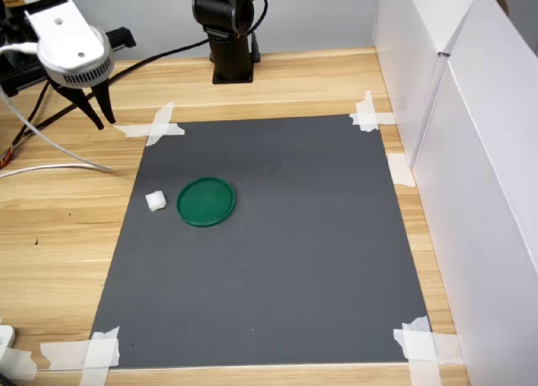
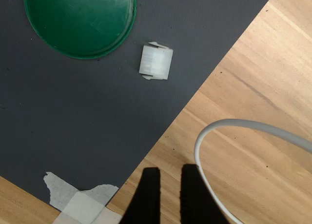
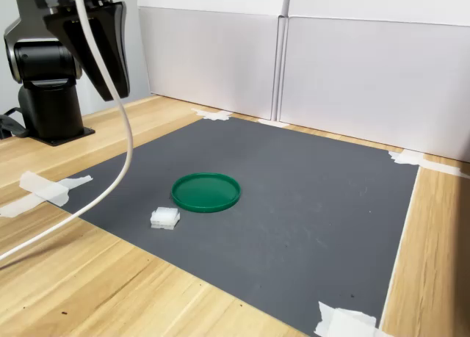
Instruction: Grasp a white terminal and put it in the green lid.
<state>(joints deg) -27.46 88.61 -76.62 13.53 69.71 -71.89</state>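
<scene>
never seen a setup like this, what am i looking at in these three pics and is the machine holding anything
It is a small robot arm ending in a two-fingered gripper. Two pictures come from fixed cameras off the arm that look across a wooden table; the third comes from a camera on the arm's wrist, looking down past the dark fingertips. On the table a dark grey mat is taped down at its corners. On it lie a round green lid and, just beside it but not touching, a tiny white terminal. The gripper hangs above the bare wood and holds nothing. A white cable loops nearby.
</scene>
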